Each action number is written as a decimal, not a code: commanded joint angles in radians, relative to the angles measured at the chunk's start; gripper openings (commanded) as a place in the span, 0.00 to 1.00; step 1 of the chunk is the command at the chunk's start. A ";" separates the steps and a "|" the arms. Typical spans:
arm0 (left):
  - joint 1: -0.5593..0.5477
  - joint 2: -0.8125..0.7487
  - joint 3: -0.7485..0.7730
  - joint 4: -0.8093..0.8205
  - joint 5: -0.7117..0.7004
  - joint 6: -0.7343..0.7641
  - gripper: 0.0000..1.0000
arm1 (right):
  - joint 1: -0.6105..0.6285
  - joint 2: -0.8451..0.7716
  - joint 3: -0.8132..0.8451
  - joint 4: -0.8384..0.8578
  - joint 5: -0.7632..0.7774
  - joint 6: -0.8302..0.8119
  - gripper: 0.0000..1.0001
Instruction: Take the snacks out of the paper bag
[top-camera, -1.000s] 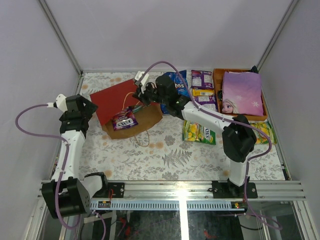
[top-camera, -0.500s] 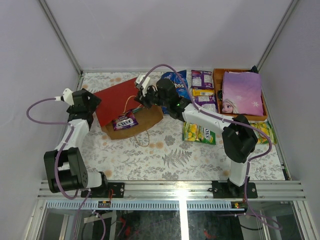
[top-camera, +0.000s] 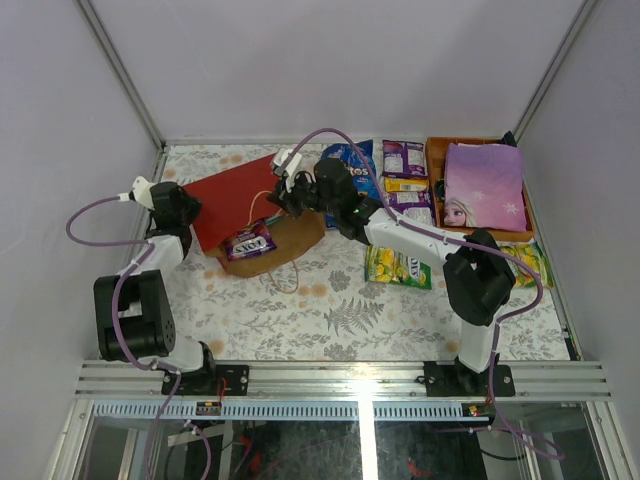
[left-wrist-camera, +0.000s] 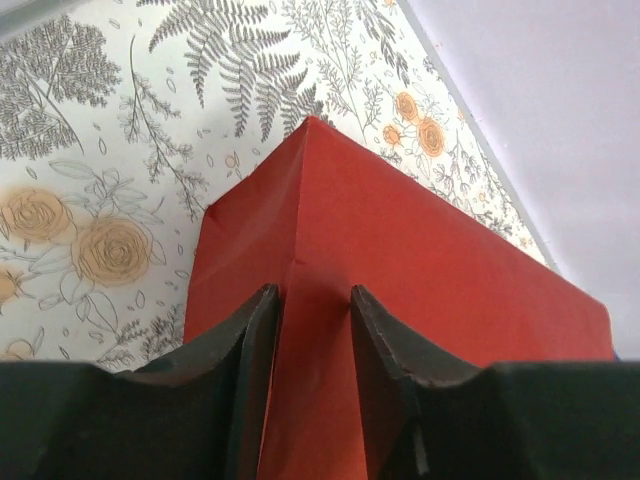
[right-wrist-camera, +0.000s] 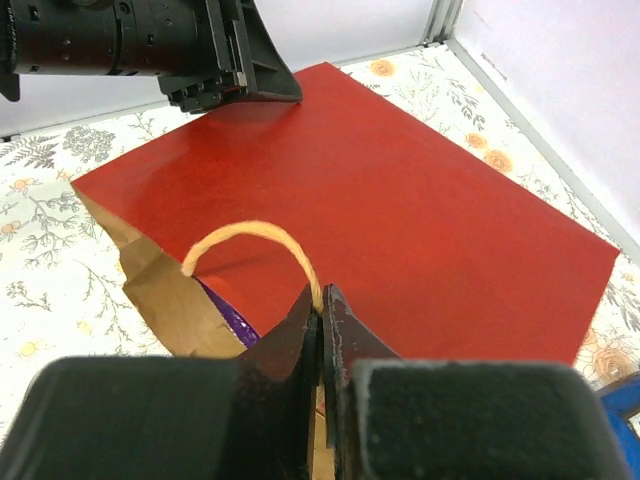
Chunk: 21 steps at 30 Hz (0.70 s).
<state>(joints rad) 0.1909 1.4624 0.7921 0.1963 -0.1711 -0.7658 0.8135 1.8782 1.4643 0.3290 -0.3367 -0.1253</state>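
Just beside the Doritos bag (top-camera: 352, 162), right gripper (right-wrist-camera: 320, 305) pinches the cord handle (right-wrist-camera: 250, 232) of the paper bag (top-camera: 232, 190); left gripper (left-wrist-camera: 315, 300), jaws narrow, straddles its far fold, grip unclear.

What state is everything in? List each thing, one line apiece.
paper bag, on its side, mouth open.
cord handle, raised in a loop, pinched.
right gripper, fingers shut on the cord handle.
left gripper, fingers astride the bag's bottom fold; grip unclear.
purple packet, lying in the bag's mouth.
Doritos bag, out of the bag, lying flat.
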 joint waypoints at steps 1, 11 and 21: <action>0.003 0.024 0.011 0.135 0.003 0.023 0.28 | 0.006 -0.045 0.026 0.067 -0.028 0.048 0.00; 0.031 0.150 0.131 0.147 0.056 0.087 0.08 | 0.051 0.057 0.178 -0.003 -0.021 0.043 0.00; 0.076 0.422 0.487 0.090 0.303 0.141 0.03 | 0.112 0.223 0.408 -0.118 0.224 0.041 0.00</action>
<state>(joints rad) 0.2573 1.7947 1.1229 0.2516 0.0051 -0.6701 0.9054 2.0651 1.7874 0.2405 -0.2291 -0.0921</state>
